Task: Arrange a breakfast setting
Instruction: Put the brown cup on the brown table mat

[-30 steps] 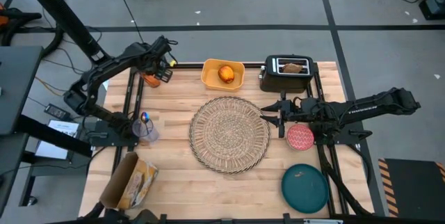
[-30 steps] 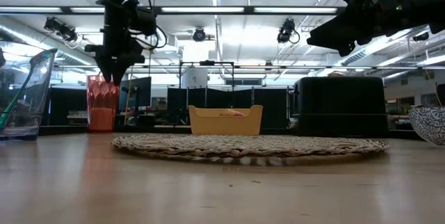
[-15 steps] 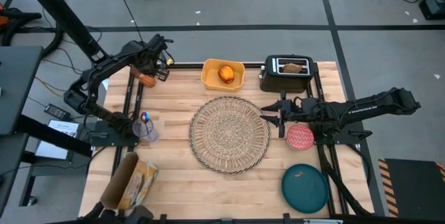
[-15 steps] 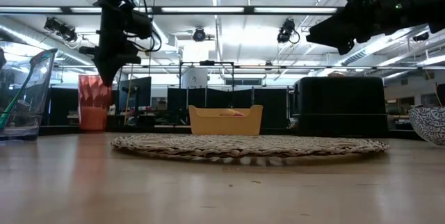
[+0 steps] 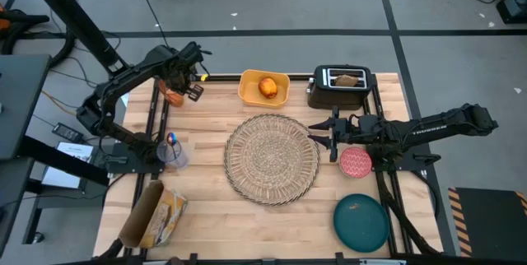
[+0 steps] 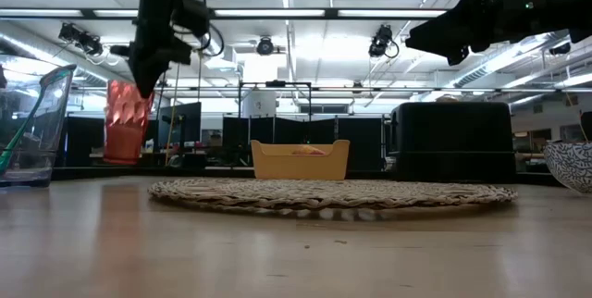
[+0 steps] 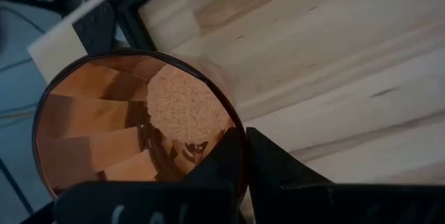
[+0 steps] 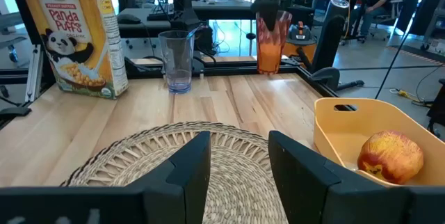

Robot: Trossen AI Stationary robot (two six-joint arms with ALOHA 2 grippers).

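The translucent orange cup (image 6: 123, 124) hangs a little above the table's far left corner, with my left gripper (image 5: 186, 89) shut on its rim. My right gripper (image 5: 333, 136) hovers open at the right edge of the round straw placemat (image 5: 272, 158), with nothing between its fingers. The pink bowl (image 5: 356, 163) and the teal plate (image 5: 361, 221) rest on the table at the right. The spoon (image 5: 171, 143) stands in a clear glass. The toast (image 5: 349, 80) sticks out of the black toaster. The fruit (image 5: 268, 87) lies in the yellow tray. My left gripper pinches the cup's rim (image 7: 235, 135) on one side, one finger inside the cup and one outside. The fingers (image 7: 278, 175) come from above, pointing down. The cup hangs below them, lifted clear of the table and slightly tilted.
A cereal box (image 5: 156, 216) stands at the near left corner. The clear glass (image 8: 176, 60) stands at the left edge. The toaster (image 5: 341, 88) and the yellow tray (image 5: 263, 89) line the far edge. Bare wood shows between the placemat and the near edge.
My left gripper has shut on the cup's rim and risen. The cup first slid a little toward the table's left edge, then came off the table and now hangs slightly tipped.
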